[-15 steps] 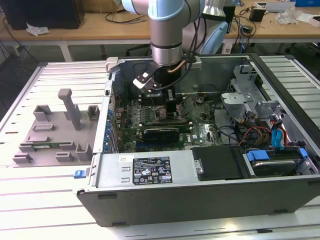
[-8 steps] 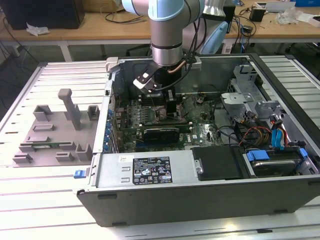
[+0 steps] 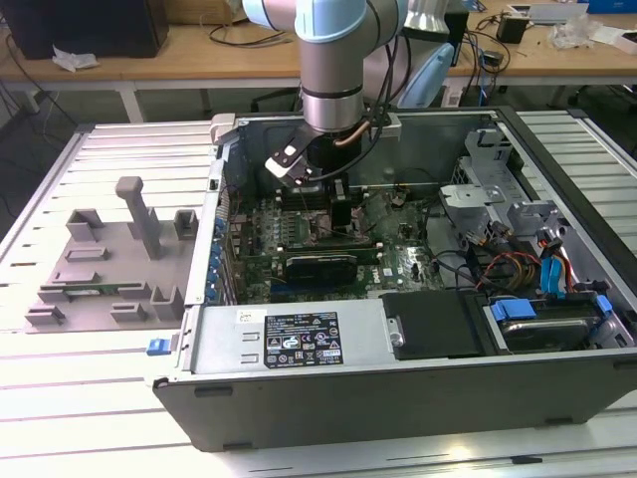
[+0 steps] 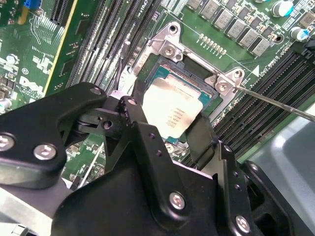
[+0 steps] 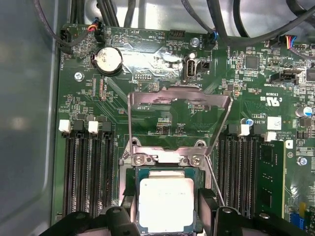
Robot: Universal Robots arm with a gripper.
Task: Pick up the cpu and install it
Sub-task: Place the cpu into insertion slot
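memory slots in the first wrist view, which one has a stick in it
The one holding the green memory stick, outermost in the bank across the cpu from the grey case wall; the others are bare black.

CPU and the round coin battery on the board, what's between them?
In the first wrist view, the flipped-open metal socket cover and its screwed hinge bracket lie between the cpu and the coin battery, the bracket nearest the cpu.
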